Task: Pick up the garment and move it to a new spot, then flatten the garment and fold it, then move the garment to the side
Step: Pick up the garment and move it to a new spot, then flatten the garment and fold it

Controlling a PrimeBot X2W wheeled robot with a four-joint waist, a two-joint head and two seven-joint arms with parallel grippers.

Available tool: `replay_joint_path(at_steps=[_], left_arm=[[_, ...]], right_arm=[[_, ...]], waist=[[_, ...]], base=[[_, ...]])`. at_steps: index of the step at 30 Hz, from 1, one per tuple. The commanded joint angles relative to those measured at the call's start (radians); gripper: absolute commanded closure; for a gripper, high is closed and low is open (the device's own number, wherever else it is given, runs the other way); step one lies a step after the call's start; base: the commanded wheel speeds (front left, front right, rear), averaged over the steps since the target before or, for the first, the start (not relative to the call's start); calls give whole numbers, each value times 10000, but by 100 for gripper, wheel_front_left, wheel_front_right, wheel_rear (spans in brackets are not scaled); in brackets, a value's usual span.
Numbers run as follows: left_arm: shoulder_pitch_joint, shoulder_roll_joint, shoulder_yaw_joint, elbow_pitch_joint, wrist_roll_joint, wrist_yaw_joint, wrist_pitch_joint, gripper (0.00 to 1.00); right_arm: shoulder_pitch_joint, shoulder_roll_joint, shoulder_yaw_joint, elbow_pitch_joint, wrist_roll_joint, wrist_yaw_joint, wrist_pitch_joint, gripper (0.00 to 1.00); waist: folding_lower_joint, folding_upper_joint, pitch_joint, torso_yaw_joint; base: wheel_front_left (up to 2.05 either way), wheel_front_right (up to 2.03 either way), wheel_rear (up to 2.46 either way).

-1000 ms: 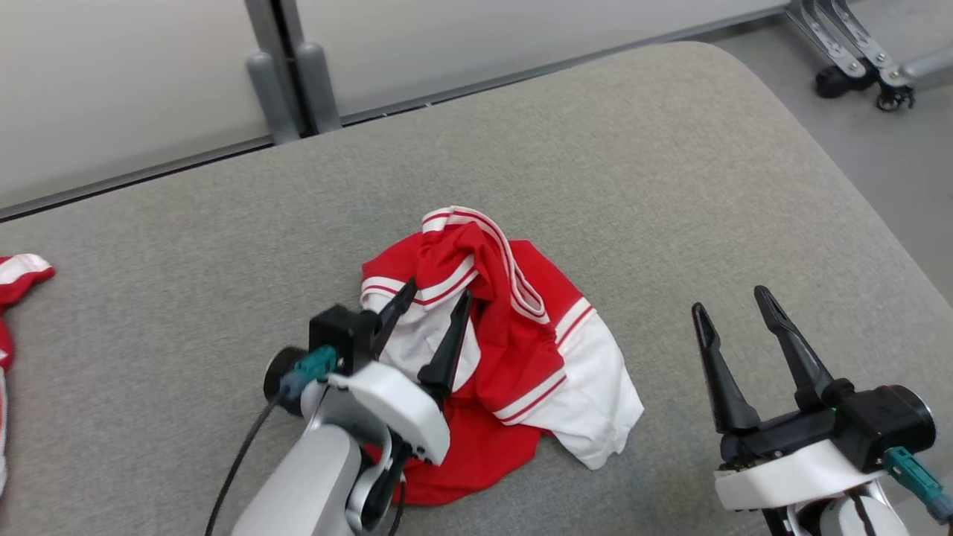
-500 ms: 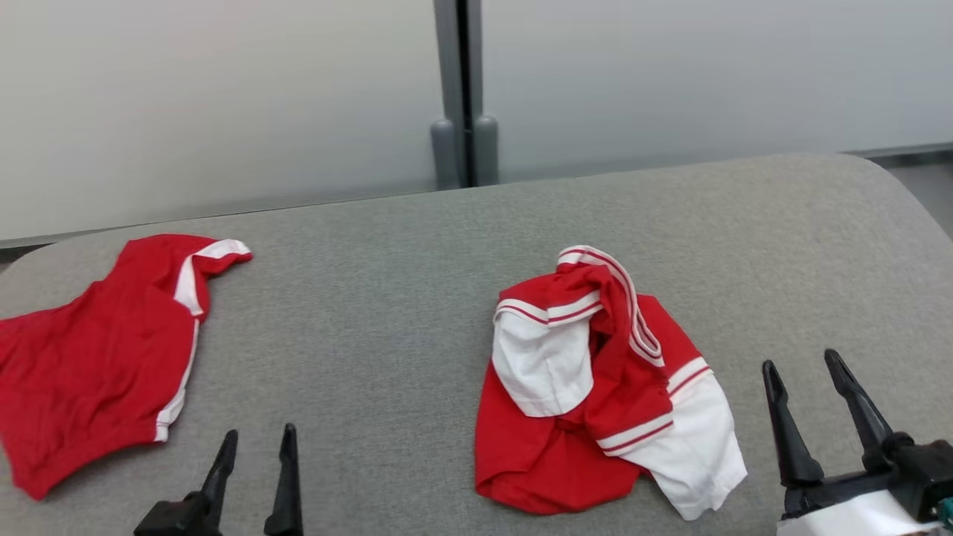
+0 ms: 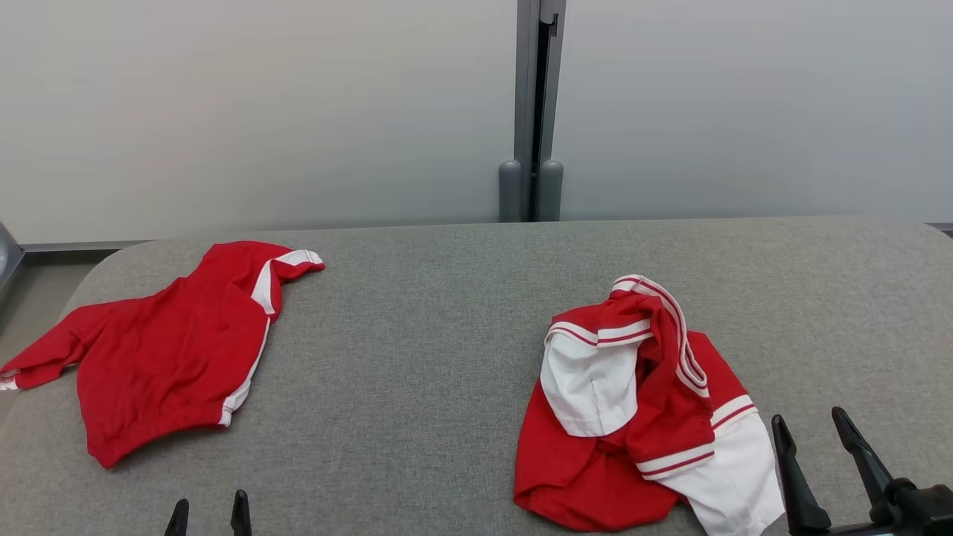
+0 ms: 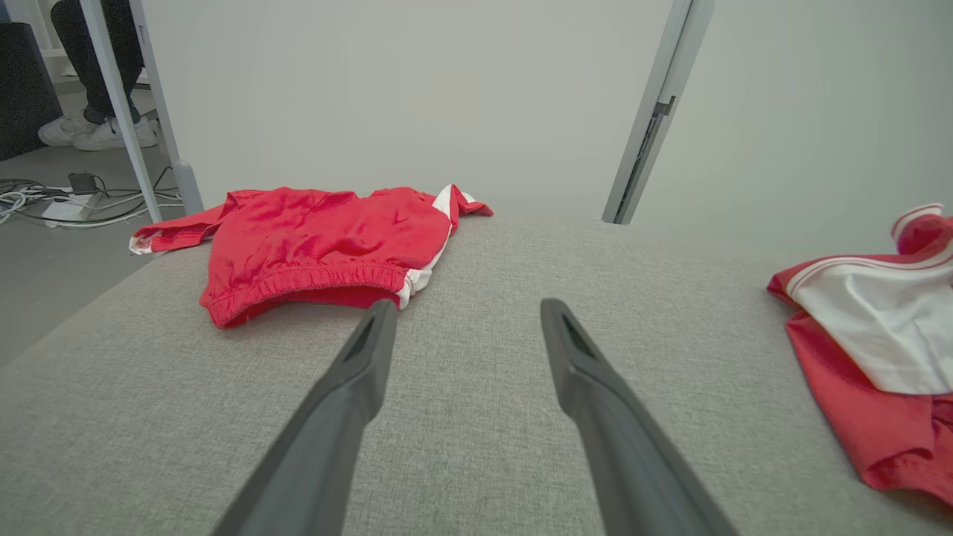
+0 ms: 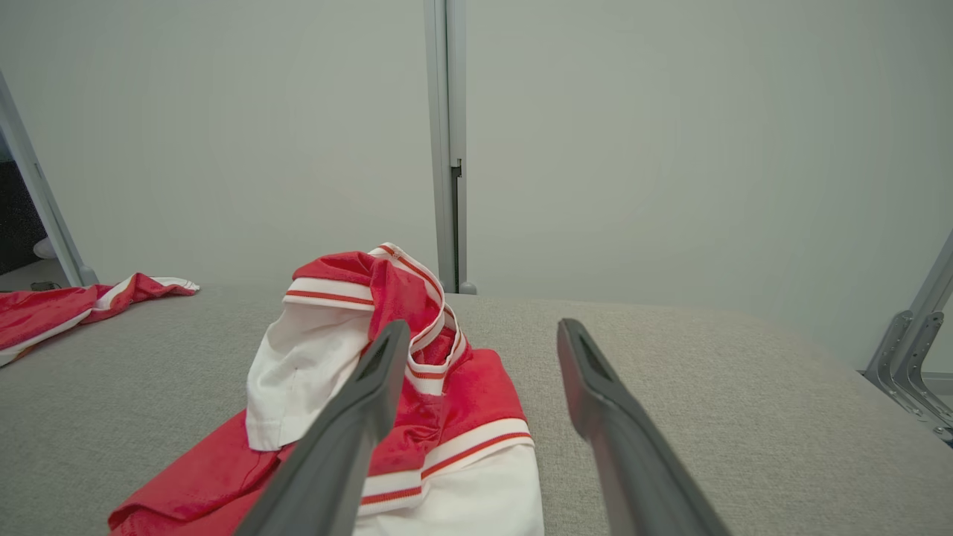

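Nearest the robot, both hands hang low over the grey worktop (image 3: 417, 350), and both are empty. The left hand (image 3: 209, 514) shows its two dark fingertips at the bottom edge of the head view. In the left wrist view its jaws are spread wide over bare worktop, gripping nothing. The right hand (image 3: 808, 420) stands at the lower right with its jaws also wide apart and holding nothing. It is just beside the right edge of the red-and-white jersey (image 3: 633, 417) and, as far as I can tell, not touching it.

The jersey lies on the right half of the worktop in a crumpled heap. A white panel, likely a sleeve, is turned up on top, the striped collar is bunched and raised at the far side, and the red body is creased beneath. Judging from that, flattening has not begun, nothing is folded, and the move to the side is left to do. Whether this spot is already the new one cannot be told.

Farther off on the left, well apart from the jersey, red shorts (image 3: 164, 357) lie fairly flat, with one end hanging over the worktop's edge. Beyond stands the pale partition wall (image 3: 260, 112) with its grey post (image 3: 532, 112)
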Motion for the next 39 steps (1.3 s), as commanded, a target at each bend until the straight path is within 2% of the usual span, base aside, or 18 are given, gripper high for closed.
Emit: replay_joint_path(at_steps=[1,5,12,16,19,20,23,27,33,39], left_arm=[[-74,-14,109,-43,124,-131,-45,0],[-222,-162,312,-8,343,-433,-46,0],[-417,-264,405,-100,514,-689,-46,0],[-924,-286,-114,-575,843,-893,-48,0],[-1602,-319,-972,-798,812,-1070,-34,0],[-2214,-320,-1744,-521,794,-1162,-33,0],[-3326,-312,-2957,207,550,-1236,215,0],[-4634,-301,-3987,1499,-5,-1273,588,0],[-5866,-306,-4406,3510,-524,-1083,601,0],[-6704,-304,-4373,5525,-863,-715,494,0]], right_arm=[[117,-30,-34,46,-16,-3,-3,0],[88,-12,3,131,-21,-1,-3,0],[-93,4,183,217,18,-3,-3,0],[-342,-92,427,159,48,-1,-3,0],[-648,-162,663,51,70,-3,-3,0],[-822,-206,826,32,98,-3,-3,0],[-1032,-224,1010,-21,153,-3,-3,0],[-1216,-222,1149,5,231,-3,-3,0],[-1174,-82,1094,67,346,-3,-3,0],[-1119,46,1003,81,405,-3,-3,0]], waist=[[0,-1,7,0],[0,-1,17,-48],[0,-1,57,-259],[0,-1,167,-634],[0,-1,306,-1092],[0,-1,401,-1445],[0,-1,563,-1992],[0,-1,809,-2782],[0,-1,1108,-3829],[0,-1,1318,-4337]], base=[[0,0,0],[0,0,0],[0,0,0],[0,0,0],[0,0,0],[0,0,0],[0,0,0],[0,0,0],[0,0,0],[0,0,0]])
